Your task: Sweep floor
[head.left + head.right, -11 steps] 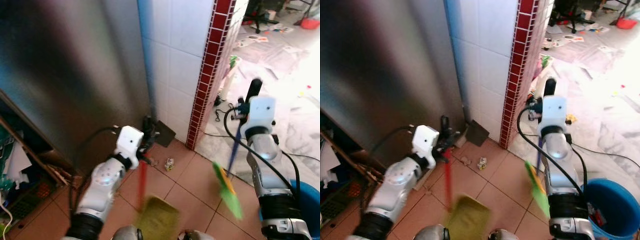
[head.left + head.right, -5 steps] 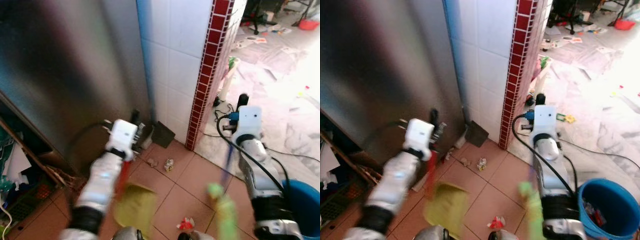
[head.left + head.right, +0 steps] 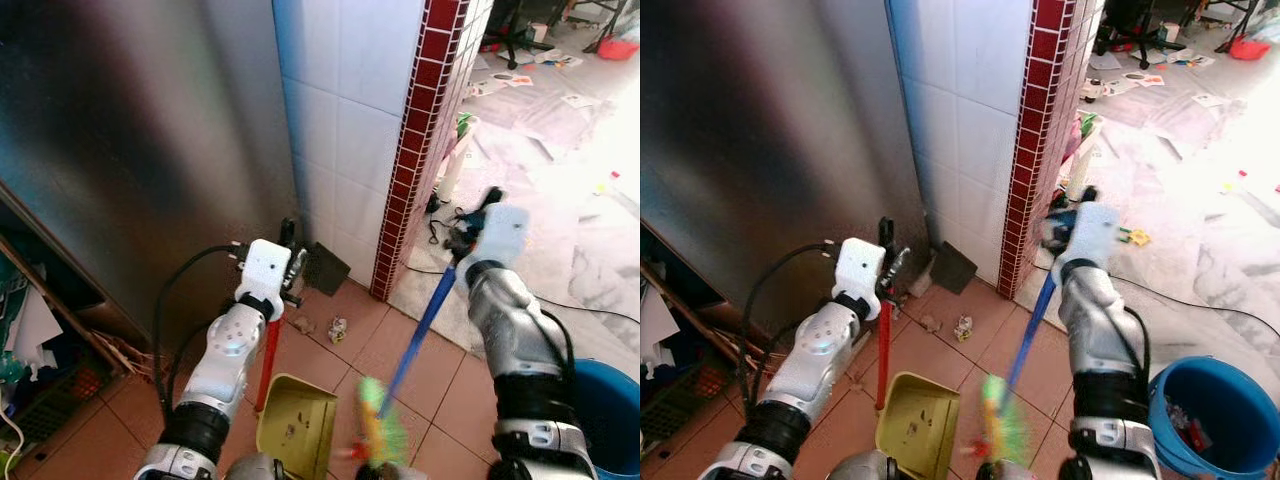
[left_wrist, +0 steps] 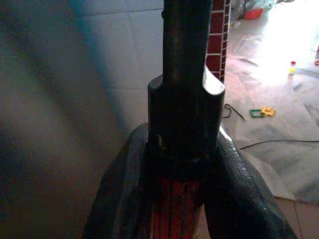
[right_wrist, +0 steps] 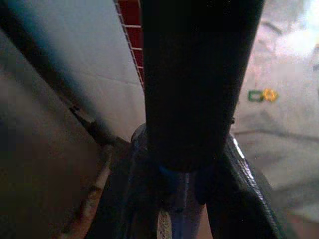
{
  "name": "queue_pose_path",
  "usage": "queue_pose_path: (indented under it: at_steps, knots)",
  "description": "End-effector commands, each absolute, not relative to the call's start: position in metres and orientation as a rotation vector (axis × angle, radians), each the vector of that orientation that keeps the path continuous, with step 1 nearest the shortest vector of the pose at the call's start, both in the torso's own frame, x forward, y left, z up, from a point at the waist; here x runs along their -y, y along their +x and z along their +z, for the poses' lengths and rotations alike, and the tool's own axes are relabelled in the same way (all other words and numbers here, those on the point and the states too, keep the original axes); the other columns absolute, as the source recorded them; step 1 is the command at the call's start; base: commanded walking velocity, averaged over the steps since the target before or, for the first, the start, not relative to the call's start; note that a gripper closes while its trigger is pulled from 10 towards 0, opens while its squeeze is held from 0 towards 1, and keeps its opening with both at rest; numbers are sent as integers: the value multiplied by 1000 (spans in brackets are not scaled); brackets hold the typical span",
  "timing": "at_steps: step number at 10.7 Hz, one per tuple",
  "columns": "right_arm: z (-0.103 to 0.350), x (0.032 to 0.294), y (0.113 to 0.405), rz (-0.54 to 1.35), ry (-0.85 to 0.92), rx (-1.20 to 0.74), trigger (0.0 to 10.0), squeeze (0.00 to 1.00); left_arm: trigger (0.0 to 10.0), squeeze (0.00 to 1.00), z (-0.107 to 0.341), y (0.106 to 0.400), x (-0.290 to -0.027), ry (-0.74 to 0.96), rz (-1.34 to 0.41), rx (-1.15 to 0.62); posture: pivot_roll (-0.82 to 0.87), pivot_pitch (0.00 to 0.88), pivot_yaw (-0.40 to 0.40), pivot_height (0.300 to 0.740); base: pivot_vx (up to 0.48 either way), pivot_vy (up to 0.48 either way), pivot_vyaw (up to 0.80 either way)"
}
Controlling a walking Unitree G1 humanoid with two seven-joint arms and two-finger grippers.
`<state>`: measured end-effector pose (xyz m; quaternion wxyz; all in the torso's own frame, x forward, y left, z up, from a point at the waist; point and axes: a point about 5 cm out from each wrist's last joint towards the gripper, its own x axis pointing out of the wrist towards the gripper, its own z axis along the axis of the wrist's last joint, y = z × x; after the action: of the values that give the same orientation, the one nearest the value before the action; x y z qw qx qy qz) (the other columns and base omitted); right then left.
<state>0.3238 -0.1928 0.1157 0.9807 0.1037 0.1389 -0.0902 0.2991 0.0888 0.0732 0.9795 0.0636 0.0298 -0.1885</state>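
Note:
My left gripper (image 3: 287, 262) is shut on the red handle (image 3: 269, 362) of a yellow-green dustpan (image 3: 296, 430), which rests on the terracotta tiles just in front of me. My right gripper (image 3: 468, 222) is shut on the blue handle (image 3: 420, 320) of a broom whose green bristles (image 3: 372, 430) blur beside the pan's right edge. Two crumpled scraps of litter (image 3: 338, 328) lie on the tiles farther ahead, near the wall. In the left wrist view the red handle (image 4: 175, 209) sits between the black fingers (image 4: 119, 199); in the right wrist view the blue handle (image 5: 174, 209) does likewise.
A stainless steel cabinet (image 3: 130, 130) stands on the left. A white tiled wall with a red brick corner (image 3: 410, 150) is ahead. A dark flat piece (image 3: 326, 268) leans at the wall's foot. A blue bucket (image 3: 1205, 415) sits at my right. Cables (image 3: 440, 225) and scattered litter cover the pale floor beyond.
The broom has swung from my right in toward the dustpan, its bristles now beside the pan. The dustpan has stayed low on the tiles.

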Motion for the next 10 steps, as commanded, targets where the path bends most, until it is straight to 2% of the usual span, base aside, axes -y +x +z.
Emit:
queue_pose_path:
  at_steps: [1,3,5,6,10]
  knots:
    - [125,183,329,-174,358,-267,10000,0,10000,0,74,301,-87,160,-385,-51,-87,0,41,740,0,0,0]
    - [129,183,332,-216,431,-267,10000,0,10000,0,72,303,-89,189,-339,-49,-92,0,42,740,0,0,0]
    - [149,175,338,-198,694,-217,10000,0,10000,0,71,304,-89,197,-338,-50,-94,0,47,740,0,0,0]
    - [167,170,342,-144,742,-144,10000,0,10000,0,71,305,-89,200,-339,-48,-95,0,51,740,0,0,0]
    - [217,167,343,61,561,116,10000,0,10000,0,77,309,-93,140,-305,-22,-93,0,42,740,0,0,0]
